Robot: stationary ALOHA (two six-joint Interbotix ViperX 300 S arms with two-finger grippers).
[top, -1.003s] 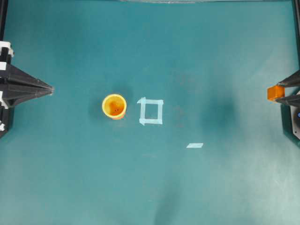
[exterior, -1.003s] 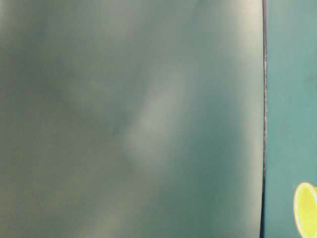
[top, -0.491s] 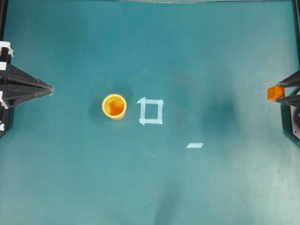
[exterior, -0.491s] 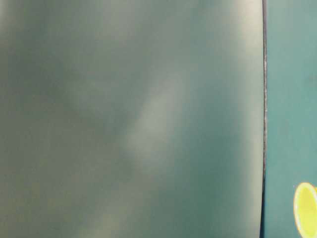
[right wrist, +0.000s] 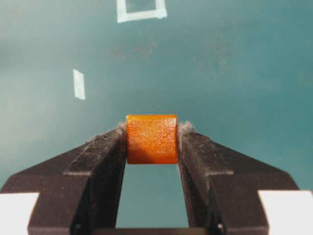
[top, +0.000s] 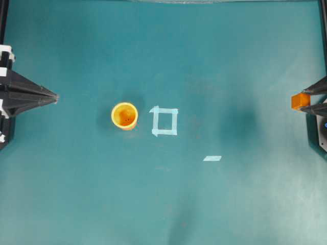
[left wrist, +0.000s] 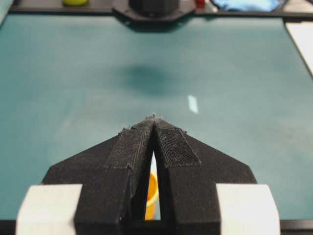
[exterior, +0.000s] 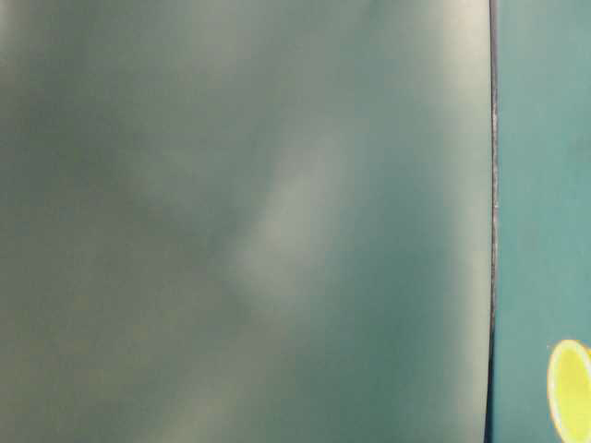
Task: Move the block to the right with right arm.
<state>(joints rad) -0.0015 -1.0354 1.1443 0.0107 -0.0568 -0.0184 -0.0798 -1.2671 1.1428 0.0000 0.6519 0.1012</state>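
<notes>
The left claw [left wrist: 153,117] pointed out over the teal desk [left wrist: 73,73], its two black fingers [left wrist: 176,147] pressed together at the tips with only a thin slit between them farther back. Through that slit a sliver of the orange cup [left wrist: 151,197] showed. White blocks sat at the fingers' bases. Ahead of the tips lay a short strip of pale tape [left wrist: 192,104] and, beyond it, a dark shadow patch [left wrist: 146,78]. A black arm base [left wrist: 152,9] stood at the desk's far edge.
</notes>
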